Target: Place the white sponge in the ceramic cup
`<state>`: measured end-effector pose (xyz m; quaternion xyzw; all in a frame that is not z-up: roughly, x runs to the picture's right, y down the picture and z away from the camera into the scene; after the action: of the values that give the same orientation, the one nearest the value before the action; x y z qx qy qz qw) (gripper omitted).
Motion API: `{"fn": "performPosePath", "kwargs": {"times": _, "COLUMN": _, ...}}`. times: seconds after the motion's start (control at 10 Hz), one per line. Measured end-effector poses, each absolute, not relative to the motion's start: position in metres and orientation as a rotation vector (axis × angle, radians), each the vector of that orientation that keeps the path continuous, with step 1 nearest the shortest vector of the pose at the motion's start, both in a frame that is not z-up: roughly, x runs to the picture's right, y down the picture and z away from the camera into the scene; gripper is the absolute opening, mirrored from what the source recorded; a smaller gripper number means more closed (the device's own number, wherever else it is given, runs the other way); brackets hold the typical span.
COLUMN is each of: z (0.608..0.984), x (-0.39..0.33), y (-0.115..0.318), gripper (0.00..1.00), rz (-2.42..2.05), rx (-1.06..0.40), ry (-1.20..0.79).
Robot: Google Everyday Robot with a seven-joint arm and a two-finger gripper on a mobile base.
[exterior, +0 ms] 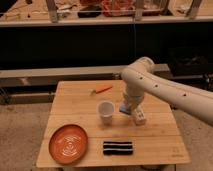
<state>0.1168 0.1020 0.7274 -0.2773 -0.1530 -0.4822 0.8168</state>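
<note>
The ceramic cup (105, 111), small and whitish-grey, stands upright near the middle of the wooden table (75, 107). My gripper (126, 108) hangs from the white arm just right of the cup, well above the height of its rim. It is shut on the white sponge (123, 109), of which only a small blue face shows at the gripper's tip. The sponge is beside the cup's right side, not over its mouth.
A long white tube-like object (139, 118) lies right of the gripper. An orange plate (68, 144) sits at the front left, a black white-striped pad (118, 147) at the front middle, and a small orange object (102, 89) at the back. Shelves stand behind the table.
</note>
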Motion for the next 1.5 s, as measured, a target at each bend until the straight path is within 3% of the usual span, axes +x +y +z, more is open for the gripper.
{"fn": "performPosePath", "kwargs": {"times": 1.3, "z": 0.731, "x": 0.041, "y": 0.091, "gripper": 0.00, "rz": -1.145, "rx": -0.572, "ry": -0.346}}
{"fn": "performPosePath", "kwargs": {"times": 1.5, "z": 0.732, "x": 0.041, "y": 0.089, "gripper": 0.05, "rz": -1.148, "rx": -0.570, "ry": -0.342}}
